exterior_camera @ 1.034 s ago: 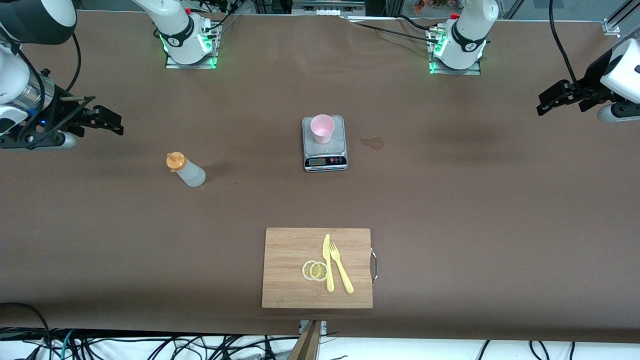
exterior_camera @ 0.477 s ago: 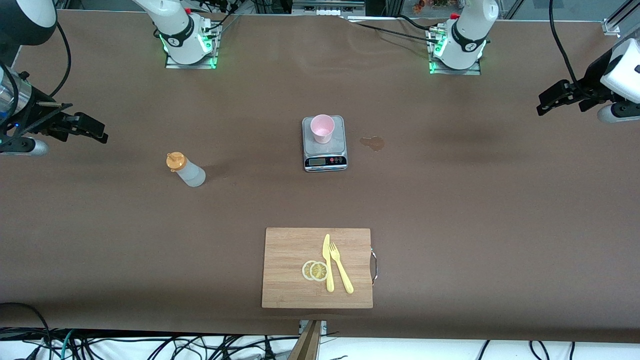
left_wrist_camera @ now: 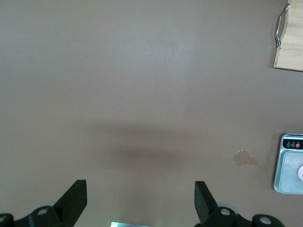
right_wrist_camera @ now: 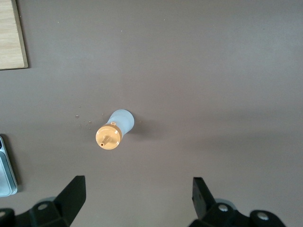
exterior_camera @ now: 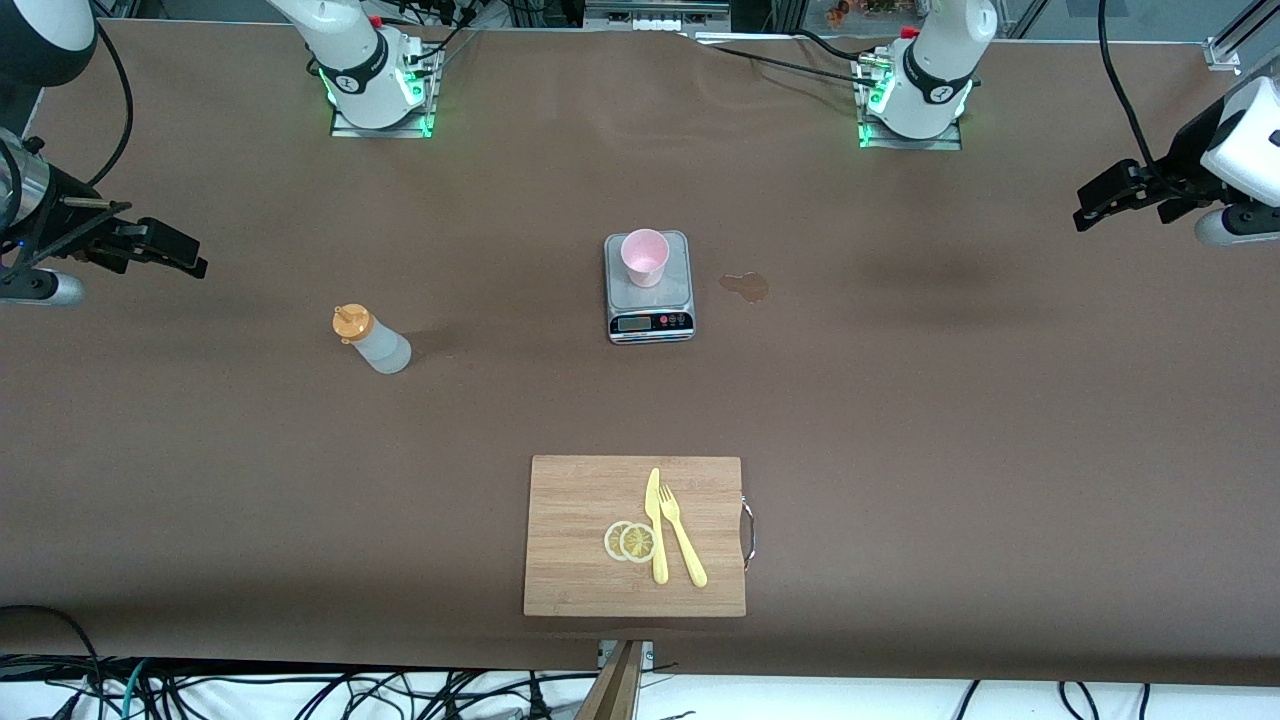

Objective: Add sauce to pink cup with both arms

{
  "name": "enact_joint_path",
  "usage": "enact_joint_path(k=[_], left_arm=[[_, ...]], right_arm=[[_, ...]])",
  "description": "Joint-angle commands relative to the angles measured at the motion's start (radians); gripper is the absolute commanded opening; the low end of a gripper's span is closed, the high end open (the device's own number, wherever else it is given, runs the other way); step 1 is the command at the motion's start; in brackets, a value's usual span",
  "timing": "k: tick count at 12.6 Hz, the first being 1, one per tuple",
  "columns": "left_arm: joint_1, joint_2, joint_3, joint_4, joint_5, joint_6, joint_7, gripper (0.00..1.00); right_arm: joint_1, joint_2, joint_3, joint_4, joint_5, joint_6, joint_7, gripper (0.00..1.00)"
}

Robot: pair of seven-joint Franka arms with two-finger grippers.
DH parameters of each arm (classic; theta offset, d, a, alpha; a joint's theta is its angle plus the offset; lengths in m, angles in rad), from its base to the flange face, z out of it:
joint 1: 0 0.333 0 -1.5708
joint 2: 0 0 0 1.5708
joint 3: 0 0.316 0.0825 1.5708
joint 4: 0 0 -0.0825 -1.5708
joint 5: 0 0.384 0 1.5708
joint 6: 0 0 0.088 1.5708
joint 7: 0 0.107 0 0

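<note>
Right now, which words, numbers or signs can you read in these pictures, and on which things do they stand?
None can be read.
Kitchen scale: its display and button marks are too small to read.
Arm bases: each has a round dark mark, too small to read.
Sauce bottle, pink cup, cutting board: no print visible.

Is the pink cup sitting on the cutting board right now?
No, the pink cup stands on the scale, farther from the front camera than the cutting board.
</note>
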Motion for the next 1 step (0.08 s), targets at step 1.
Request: enact_joint_path(k=[1], left_arm=[[0.004,-0.021,-0.002,-0.016,0.004,-0.001,0.018,1.0]], right_arm=[[-0.01,-0.018,0.015,0.002,0.001,-0.019,-0.011,1.0]])
